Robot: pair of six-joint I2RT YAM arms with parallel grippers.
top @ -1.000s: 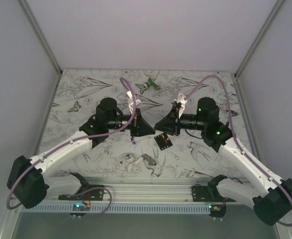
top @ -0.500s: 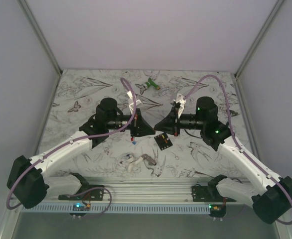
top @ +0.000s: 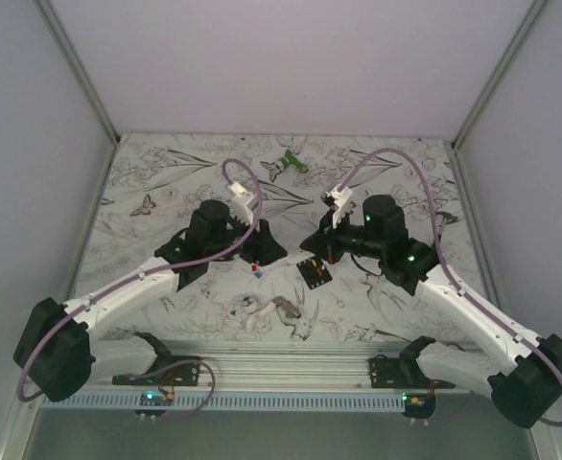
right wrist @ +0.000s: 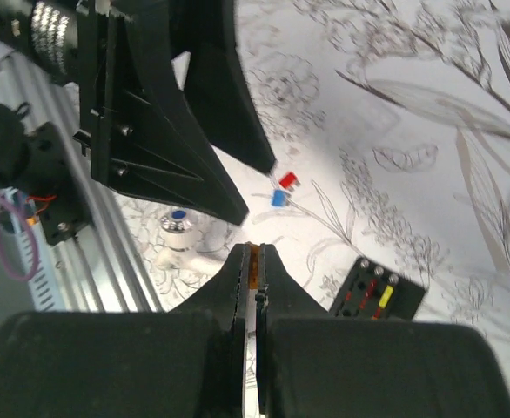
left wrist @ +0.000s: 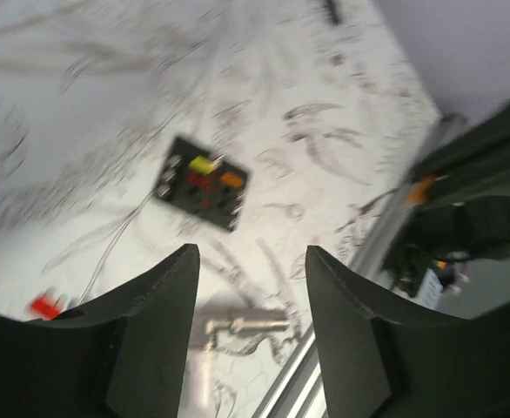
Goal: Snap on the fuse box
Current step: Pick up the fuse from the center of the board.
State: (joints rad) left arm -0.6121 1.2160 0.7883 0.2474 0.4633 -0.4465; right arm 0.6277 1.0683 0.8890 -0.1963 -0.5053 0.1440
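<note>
The fuse box (top: 314, 272) is a small black block lying flat on the patterned table between the two arms. In the left wrist view the fuse box (left wrist: 201, 183) is blurred and carries yellow, red and orange fuses. My left gripper (left wrist: 251, 252) is open above the table with nothing between its fingers. My right gripper (right wrist: 255, 254) is shut on a thin orange fuse (right wrist: 254, 259), up and left of the fuse box (right wrist: 379, 292). Both grippers, left (top: 262, 251) and right (top: 310, 245), hang near the box.
A red fuse (right wrist: 287, 180) and a blue fuse (right wrist: 278, 198) lie loose on the table under the left gripper's fingers (right wrist: 224, 131). A white-and-grey clump of parts (top: 262, 311) sits near the front rail (top: 291, 369). A green object (top: 286, 165) lies at the back.
The left gripper has opened and drawn back a little from the right one. Both wrists have tilted, and their cables have shifted left and slightly downward.
</note>
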